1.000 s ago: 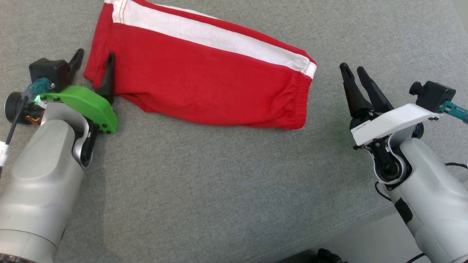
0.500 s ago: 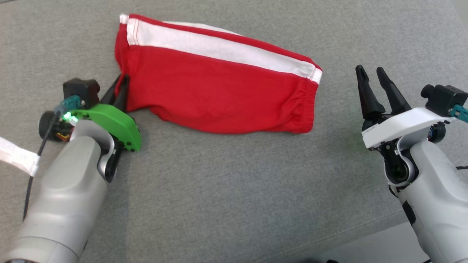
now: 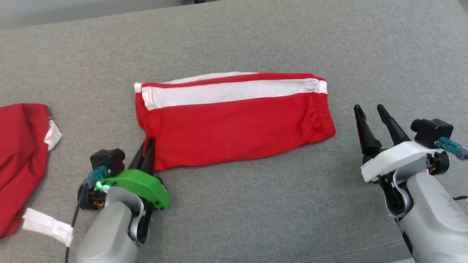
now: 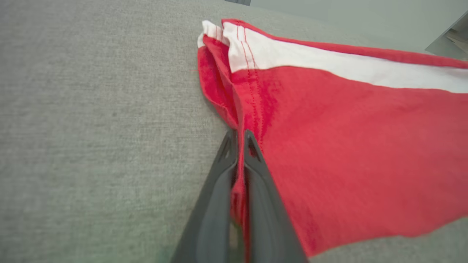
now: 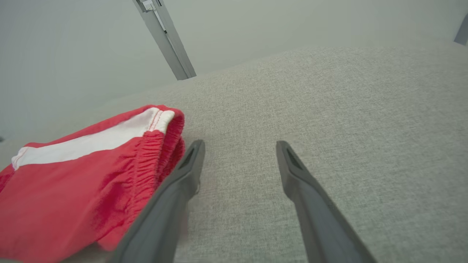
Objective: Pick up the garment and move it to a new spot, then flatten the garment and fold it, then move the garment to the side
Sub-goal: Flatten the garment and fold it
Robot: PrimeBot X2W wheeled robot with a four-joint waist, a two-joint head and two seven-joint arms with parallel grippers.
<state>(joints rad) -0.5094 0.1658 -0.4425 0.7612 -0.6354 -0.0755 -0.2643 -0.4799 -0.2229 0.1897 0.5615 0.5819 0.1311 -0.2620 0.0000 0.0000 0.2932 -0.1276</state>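
The garment [image 3: 234,128] is a pair of red shorts with a white side stripe, folded flat on the grey surface in the head view. My left gripper [image 3: 146,146] is shut on its near-left hem corner; the left wrist view shows red cloth [image 4: 329,146] pinched between the two dark fingers [image 4: 223,175]. My right gripper [image 3: 371,109] stands open just right of the elastic waistband [image 5: 157,160], apart from it, with nothing between its fingers [image 5: 182,175].
A second red cloth [image 3: 18,153] with a white patch lies at the far left edge. A white tag [image 3: 47,225] hangs off the left arm's cable. The grey padded surface [image 3: 256,212] stretches wide in front; its far edge runs along the top.
My left gripper has closed on the garment's left corner. The head camera has tilted, so the whole scene sits lower in the picture and the second red cloth has come into view.
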